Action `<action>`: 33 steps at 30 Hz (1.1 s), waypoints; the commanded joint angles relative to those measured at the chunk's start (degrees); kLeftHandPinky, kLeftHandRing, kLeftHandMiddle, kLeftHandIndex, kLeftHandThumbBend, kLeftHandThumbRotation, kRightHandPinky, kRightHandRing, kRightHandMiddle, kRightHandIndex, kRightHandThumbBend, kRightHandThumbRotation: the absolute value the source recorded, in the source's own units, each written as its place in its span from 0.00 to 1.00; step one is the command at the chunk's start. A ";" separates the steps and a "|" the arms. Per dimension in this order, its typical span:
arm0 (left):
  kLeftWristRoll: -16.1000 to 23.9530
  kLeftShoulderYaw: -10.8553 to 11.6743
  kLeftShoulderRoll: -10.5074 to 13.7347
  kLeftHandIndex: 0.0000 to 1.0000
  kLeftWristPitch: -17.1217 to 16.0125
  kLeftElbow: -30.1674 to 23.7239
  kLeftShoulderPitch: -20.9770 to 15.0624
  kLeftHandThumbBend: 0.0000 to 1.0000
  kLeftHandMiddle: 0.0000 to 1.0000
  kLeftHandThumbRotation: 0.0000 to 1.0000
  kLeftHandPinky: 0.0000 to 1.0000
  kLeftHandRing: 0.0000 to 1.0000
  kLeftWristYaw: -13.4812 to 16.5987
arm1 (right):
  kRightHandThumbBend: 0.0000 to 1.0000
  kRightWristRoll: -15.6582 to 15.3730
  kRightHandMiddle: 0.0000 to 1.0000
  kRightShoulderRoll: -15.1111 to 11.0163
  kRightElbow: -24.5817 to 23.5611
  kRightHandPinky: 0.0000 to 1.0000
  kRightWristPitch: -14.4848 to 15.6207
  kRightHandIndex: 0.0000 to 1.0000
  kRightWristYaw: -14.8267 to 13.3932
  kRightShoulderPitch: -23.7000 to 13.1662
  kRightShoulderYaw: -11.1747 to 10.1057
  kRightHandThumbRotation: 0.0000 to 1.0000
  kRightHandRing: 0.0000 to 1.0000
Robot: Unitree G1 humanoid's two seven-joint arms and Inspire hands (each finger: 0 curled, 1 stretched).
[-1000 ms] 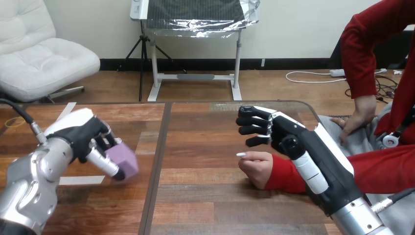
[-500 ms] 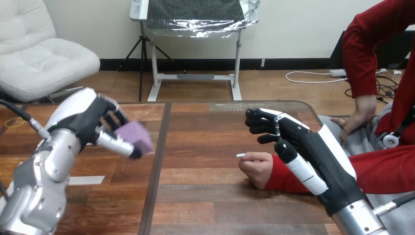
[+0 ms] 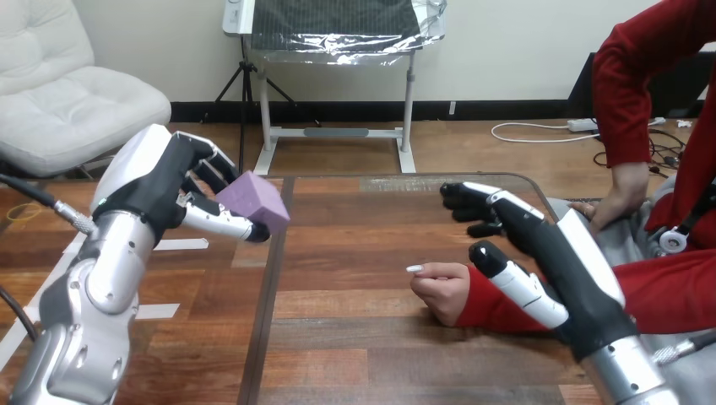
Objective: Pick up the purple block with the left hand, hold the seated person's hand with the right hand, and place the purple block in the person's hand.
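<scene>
The purple block [image 3: 253, 199] is gripped in the curled fingers of the left hand [image 3: 165, 190], raised over the counter [image 3: 355, 337]. The person's hand [image 3: 439, 287], fisted on the counter, is found toward 4 o'clock from the block, well apart. The right hand [image 3: 528, 245] is held nearer, at the fist's 2 o'clock, with its fingers relaxed and clasping nothing. No writing can be read on the block.

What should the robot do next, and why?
Probably lower the right robot hand onto the person's hand and close round it. The left robot hand grips the purple block in the air, but the right one hangs open by the person's hand, not holding it.
</scene>
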 commanded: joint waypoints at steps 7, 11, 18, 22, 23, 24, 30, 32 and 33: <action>-0.60 1.54 -1.32 0.41 -0.92 -2.89 1.13 0.81 0.39 0.00 0.29 0.34 1.64 | 0.88 -2.25 0.83 -3.44 0.95 0.71 -1.74 0.83 -3.23 -7.08 -2.74 0.98 0.80; -0.40 1.36 -1.29 0.41 -1.06 -2.79 1.30 0.81 0.40 0.00 0.29 0.34 1.49 | 0.90 -3.05 0.84 -4.47 0.76 0.71 -0.87 0.84 -3.50 -7.59 -3.04 0.97 0.81; -0.43 1.20 -0.88 0.41 -1.93 -1.79 1.25 0.82 0.40 0.00 0.28 0.34 1.11 | 0.92 -3.97 0.86 -6.56 1.83 0.73 -0.93 0.86 -4.05 -9.31 -3.60 0.95 0.83; -0.68 1.24 -0.70 0.41 -2.01 -1.39 1.13 0.82 0.40 0.00 0.29 0.34 0.67 | 0.94 -3.53 0.87 -7.99 3.00 0.73 -1.61 0.87 -4.00 -10.84 -4.22 0.93 0.84; -0.73 1.26 -0.69 0.41 -2.02 -1.37 1.12 0.82 0.40 0.00 0.29 0.35 0.61 | 0.94 -3.53 0.87 -8.21 3.22 0.73 -1.81 0.87 -4.09 -11.06 -4.26 0.93 0.84; -0.77 1.26 -0.68 0.41 -1.97 -1.35 1.08 0.81 0.40 0.00 0.29 0.35 0.50 | 0.94 -3.88 0.88 -8.74 3.82 0.73 -2.38 0.87 -4.46 -11.66 -4.42 0.93 0.84; -0.69 1.21 -0.68 0.41 -1.42 -1.45 0.95 0.81 0.41 0.00 0.31 0.36 0.08 | 0.96 -5.77 0.89 -10.89 6.10 0.71 -3.55 0.89 -5.86 -14.07 -4.88 0.92 0.83; -0.70 1.23 -0.71 0.41 -1.28 -1.43 0.89 0.81 0.41 0.00 0.30 0.35 -0.03 | 0.97 -6.27 0.90 -11.50 6.68 0.71 -3.52 0.89 -6.13 -14.67 -4.89 0.92 0.84; -0.66 1.21 -0.71 0.41 -1.21 -1.40 0.83 0.81 0.41 0.00 0.30 0.35 -0.08 | 0.97 -6.94 0.90 -12.14 7.02 0.70 -3.18 0.90 -6.23 -15.15 -4.88 0.92 0.84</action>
